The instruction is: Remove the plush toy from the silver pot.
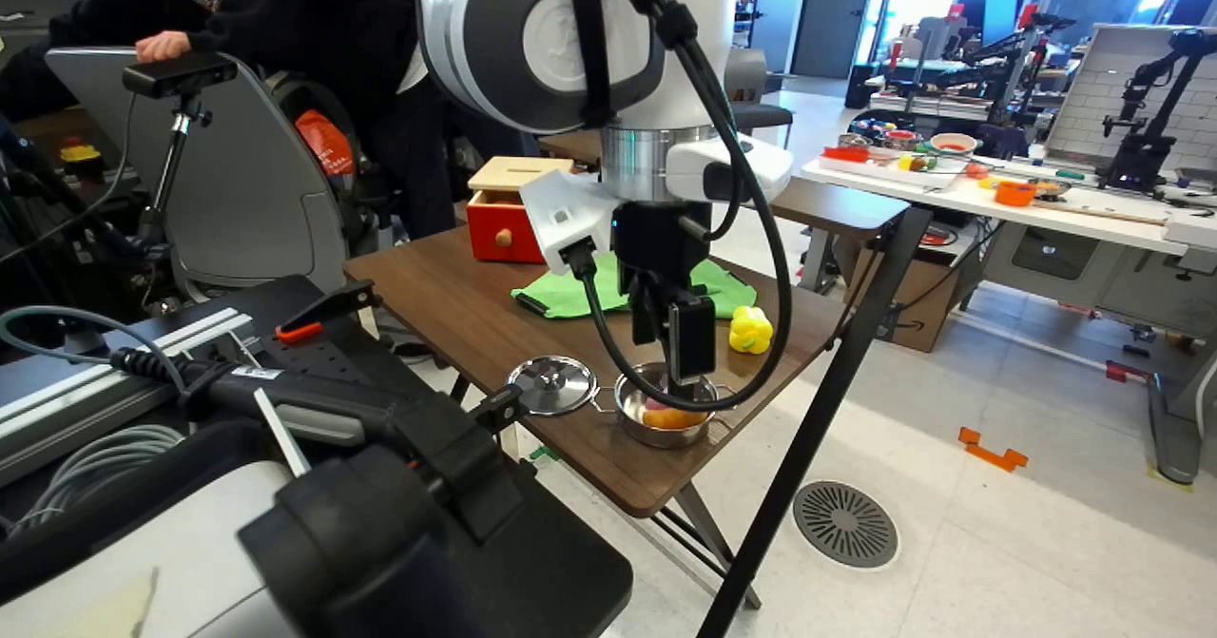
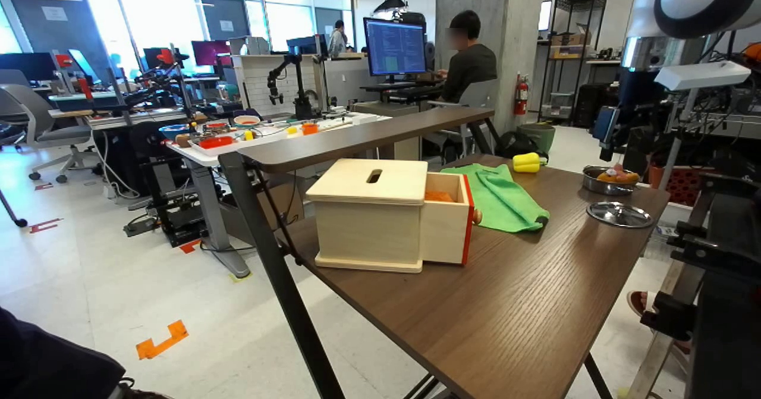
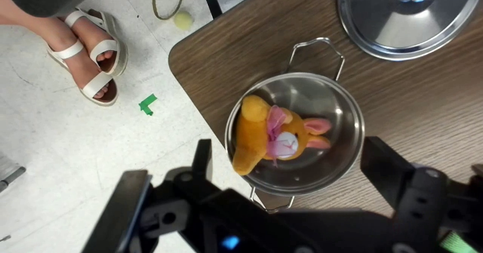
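1. So, have toy [image 3: 264, 138] inside pot [image 3: 320, 98], not yet out. In wrist view, tucked against left wall, legs left, ears pointing right.
2. Relative to gripper [image 3: 288, 151]: lies below, a bit left of mid-gap in wrist view.
3. Runs longest from legs to ears, left to right in wrist view, so roughly along the closing line, not across it.
4. In wrist view, see fingers [image 3: 203, 155] spread wide, framing pot left and right, holding nothing.
5. In an exterior view, see fingertips [image 2: 607, 151] just above pot rim, no contact with toy visible. Can't tell exact height.
6. On pose: see arm [image 1: 561, 44] reaching in from above, pointing gripper about straight down in both exterior views. Have only this arm to use.
7. In wrist view, also see lid [image 3: 409, 19] off, lying on table [image 3: 226, 45] at far right, just beside pot.
8. Next, by judgement: probably shift slightly left, lower in, close on toy. Could turn for a grip across the belly. At this width, might catch rim going down; maybe narrow first.
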